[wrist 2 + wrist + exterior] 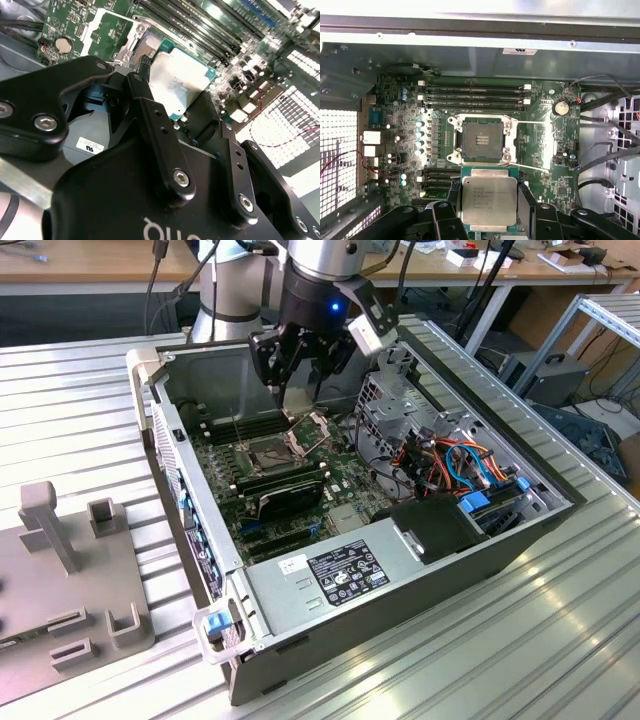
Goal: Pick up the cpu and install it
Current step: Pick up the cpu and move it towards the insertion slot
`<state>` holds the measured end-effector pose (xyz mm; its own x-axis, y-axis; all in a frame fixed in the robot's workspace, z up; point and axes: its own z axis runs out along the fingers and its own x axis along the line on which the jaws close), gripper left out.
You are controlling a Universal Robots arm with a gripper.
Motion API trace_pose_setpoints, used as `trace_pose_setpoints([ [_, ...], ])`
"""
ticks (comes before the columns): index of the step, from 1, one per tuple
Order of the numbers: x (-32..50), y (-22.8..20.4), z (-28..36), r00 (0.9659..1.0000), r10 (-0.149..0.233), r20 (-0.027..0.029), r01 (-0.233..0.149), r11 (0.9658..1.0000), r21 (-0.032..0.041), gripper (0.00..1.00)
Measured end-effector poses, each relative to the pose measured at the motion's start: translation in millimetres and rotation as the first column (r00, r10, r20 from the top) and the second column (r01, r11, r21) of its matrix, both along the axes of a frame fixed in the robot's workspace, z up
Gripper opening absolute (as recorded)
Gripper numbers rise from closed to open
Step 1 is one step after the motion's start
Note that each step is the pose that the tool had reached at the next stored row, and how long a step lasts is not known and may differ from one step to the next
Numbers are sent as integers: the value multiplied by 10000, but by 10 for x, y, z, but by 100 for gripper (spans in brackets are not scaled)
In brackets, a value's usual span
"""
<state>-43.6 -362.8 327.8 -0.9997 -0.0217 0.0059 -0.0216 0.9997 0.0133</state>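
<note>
Nearest the lens in the first wrist view, the hand [488, 202] is clenched on the cpu [488, 195], one black finger on each of two opposite edges. The chip lies flat, its silver-grey lid facing the camera. It looks clear of the board below, though the wrist views don't settle how far.

Just past the chip's far edge lies the open socket [481, 140], its dark contact field bare inside the metal frame. The chip's edges run roughly parallel to the frame's. The chip is offset from the socket rather than over it, so the gap to close appears to run straight ahead from the fingers, across the board. Beyond the socket lie the memory slots [475, 95], then the wall of the computer case [470, 55].

The second wrist view looks along the fingers [155, 125] from behind and confirms the pinch on the chip's sides.

The exterior view adds height. The hand sits in the upper middle of the frame, above the motherboard. The socket is a little lower and to the left in the frame, with its bracket [312, 425] tipped up beside it. The case rests on a ribbed metal desk [560, 640].
</note>
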Motion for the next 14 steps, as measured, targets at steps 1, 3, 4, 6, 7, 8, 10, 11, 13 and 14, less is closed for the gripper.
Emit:
trace_pose_setpoints([
  [1, 0, 20, -25, 10000, 0, 0, 0, 10000, -1, 54],
  [3, 0, 58, -66, 10000, 0, 0, 0, 10000, 1, 54],
  [4, 0, 74, -83, 10000, 0, 0, 0, 10000, 0, 54],
  [6, 0, 96, -102, 10000, -1, 0, 1, 10000, 1, 54],
  [7, 0, 98, -103, 10000, 0, 1, 0, 10000, 2, 54],
  [8, 0, 98, -103, 10000, 1, 1, -1, 10000, 2, 54],
  [10, 0, 98, -103, 10000, 1, 0, -1, 10000, 1, 54],
  [11, 0, 98, -103, 10000, 0, 0, 0, 10000, 1, 54],
  [13, 0, 99, -103, 10000, 0, 0, 0, 10000, 1, 54],
  [14, 0, 99, -103, 10000, 0, 0, 0, 10000, 1, 54],
])
